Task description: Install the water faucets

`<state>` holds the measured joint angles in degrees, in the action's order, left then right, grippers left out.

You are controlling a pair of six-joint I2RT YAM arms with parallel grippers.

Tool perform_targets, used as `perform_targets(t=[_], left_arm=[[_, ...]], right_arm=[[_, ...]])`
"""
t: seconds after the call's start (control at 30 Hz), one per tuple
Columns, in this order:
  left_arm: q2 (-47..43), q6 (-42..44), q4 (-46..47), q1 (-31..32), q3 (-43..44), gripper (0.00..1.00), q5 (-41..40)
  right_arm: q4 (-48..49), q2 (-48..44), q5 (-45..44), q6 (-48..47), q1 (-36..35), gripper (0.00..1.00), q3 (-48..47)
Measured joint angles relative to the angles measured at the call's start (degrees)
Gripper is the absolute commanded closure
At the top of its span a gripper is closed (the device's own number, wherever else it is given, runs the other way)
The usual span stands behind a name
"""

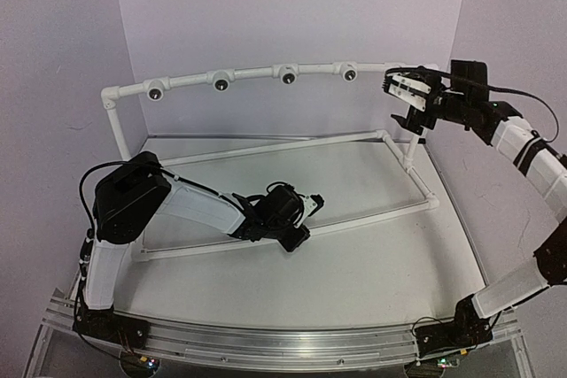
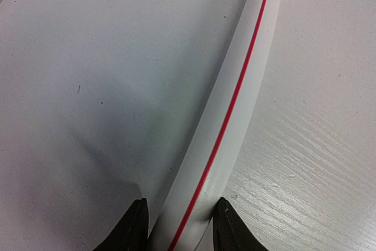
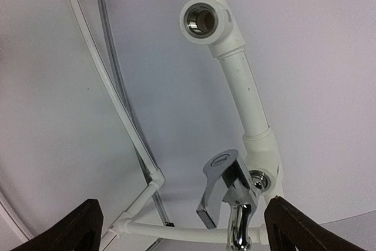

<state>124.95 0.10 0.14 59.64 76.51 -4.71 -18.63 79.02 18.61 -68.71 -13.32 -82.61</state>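
- At the right end of the pipe frame (image 1: 254,73), one water faucet (image 3: 232,195) sits with its stem at the mouth of the end fitting (image 3: 264,151) — spout hanging down, flat lever sticking out. How far it is threaded in I cannot tell.
- Around it the right gripper (image 3: 182,218) stands wide open, a finger on either side, touching nothing.
- Low on the frame, the left gripper (image 2: 179,230) is clamped on the red-striped lower rail (image 2: 247,104) lying on the surface (image 2: 317,163), probably to steady the frame.
- My judgement of the faucet: solid chromed metal — rigid, dense for its size, and slick. The round spout would likely slip, and the lever may pivot. The squarer body near the stem looks the best place to grip and turn.
- Next along the frame, another fitting (image 3: 202,19) shows an open threaded hole.
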Motion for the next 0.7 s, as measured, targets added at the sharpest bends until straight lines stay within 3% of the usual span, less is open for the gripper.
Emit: perform_targets(t=[0.23, 0.33, 0.47, 0.6, 0.7], left_arm=[[-0.02, 0.02, 0.0, 0.0, 0.0, 1.0, 0.0], [0.0, 0.02, 0.0, 0.0, 0.0, 1.0, 0.02], [0.0, 0.02, 0.0, 0.0, 0.0, 1.0, 0.02], [-0.02, 0.02, 0.0, 0.0, 0.0, 1.0, 0.02], [-0.02, 0.02, 0.0, 0.0, 0.0, 1.0, 0.02]], right_arm=[[6.21, 5.88, -12.33, -2.62, -5.42, 0.03, -0.39], [8.83, 8.07, -17.38, -2.97, -6.56, 0.09, -1.44], [12.2, 10.03, -23.28, -3.43, -7.04, 0.27, -2.01], [14.4, 11.34, -28.09, -3.52, -7.02, 0.37, -2.27], [15.02, 11.76, -29.55, -2.89, -6.99, 0.56, -2.82]])
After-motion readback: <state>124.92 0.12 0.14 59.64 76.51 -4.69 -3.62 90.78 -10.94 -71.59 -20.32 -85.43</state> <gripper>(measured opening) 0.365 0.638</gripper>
